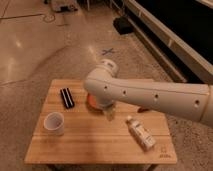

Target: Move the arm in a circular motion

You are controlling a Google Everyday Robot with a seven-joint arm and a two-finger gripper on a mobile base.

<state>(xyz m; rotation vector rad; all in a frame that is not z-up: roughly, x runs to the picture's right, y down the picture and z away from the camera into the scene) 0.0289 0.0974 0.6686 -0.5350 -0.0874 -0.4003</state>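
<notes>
The arm [150,97] is a thick glossy white tube with small dark screw holes. It reaches in from the right edge over the wooden table [100,145] and ends in a rounded joint [102,82] above the table's middle. The gripper [109,113] hangs under that joint, mostly hidden by the arm, well above the tabletop beside an orange bowl [91,103].
A white cup [54,123] stands at the front left. A black flat item [67,97] lies at the back left. A white bottle [140,133] lies at the front right. A reddish item [143,109] peeks out under the arm. Polished floor surrounds the table.
</notes>
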